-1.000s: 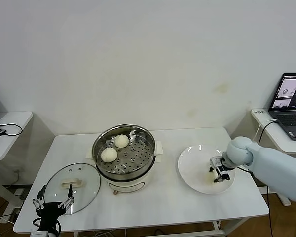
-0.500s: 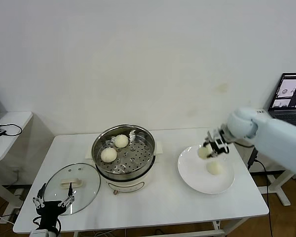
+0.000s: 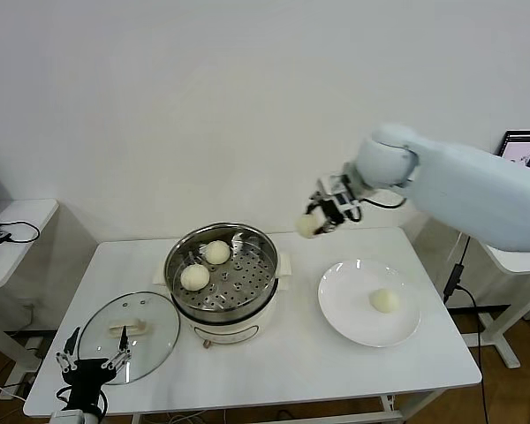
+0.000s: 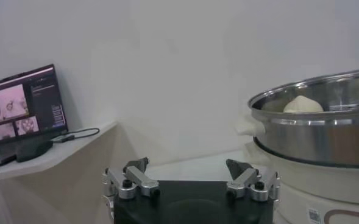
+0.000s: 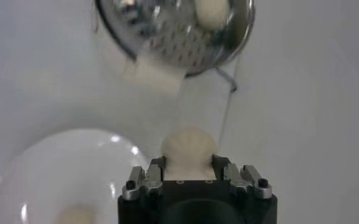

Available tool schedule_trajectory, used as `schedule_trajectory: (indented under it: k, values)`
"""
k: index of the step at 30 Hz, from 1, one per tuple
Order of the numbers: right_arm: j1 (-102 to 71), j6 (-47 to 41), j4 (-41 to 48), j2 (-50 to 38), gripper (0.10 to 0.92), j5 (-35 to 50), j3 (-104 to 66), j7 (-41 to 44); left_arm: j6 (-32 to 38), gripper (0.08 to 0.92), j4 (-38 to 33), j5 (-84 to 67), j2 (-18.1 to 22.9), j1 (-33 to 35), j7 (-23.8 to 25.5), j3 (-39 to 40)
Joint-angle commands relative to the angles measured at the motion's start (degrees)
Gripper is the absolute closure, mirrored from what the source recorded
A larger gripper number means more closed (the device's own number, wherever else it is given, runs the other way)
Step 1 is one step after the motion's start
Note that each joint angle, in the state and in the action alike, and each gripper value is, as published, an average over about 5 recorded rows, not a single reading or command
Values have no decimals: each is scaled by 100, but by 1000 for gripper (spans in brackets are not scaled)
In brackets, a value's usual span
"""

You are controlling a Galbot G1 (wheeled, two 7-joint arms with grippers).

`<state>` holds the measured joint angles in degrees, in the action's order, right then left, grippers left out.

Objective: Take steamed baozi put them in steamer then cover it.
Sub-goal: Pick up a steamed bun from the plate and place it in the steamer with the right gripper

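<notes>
Baozi [image 3: 307, 225] gripped aloft, steamer [image 3: 223, 265] upright

The white table [image 3: 291, 353] stands before me against a plain white wall [image 3: 247, 97]. On its right part lies a flat white plate [image 3: 344, 309]. Far to my right an open laptop [image 3: 526, 150] sits on a side desk [image 3: 512, 261], its screen lit. To my left a second white side desk [image 3: 18, 221] carries a black cable [image 3: 9, 234], and another open laptop [image 4: 24, 109] rests on a desk there, with a dark cable [image 4: 81, 133] trailing beside it.
</notes>
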<state>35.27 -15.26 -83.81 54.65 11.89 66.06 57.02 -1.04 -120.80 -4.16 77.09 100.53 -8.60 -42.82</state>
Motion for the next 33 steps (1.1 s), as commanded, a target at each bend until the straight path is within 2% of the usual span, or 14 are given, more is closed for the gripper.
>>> schedule_trajectory:
  k: [1,18,33]
  values:
    - [207,423,128,1489,516,434,543,-266,-6,177,-35,-22,14,5,4,-73]
    - [-340,1762,501,2253,516,-625,985,-302,3,177,-31,-36,111,-43,-2,-120]
    - [-320,2292,518,2425,488,-1106,1115,0,62,177,50,-56,113,-46,-22,-137]
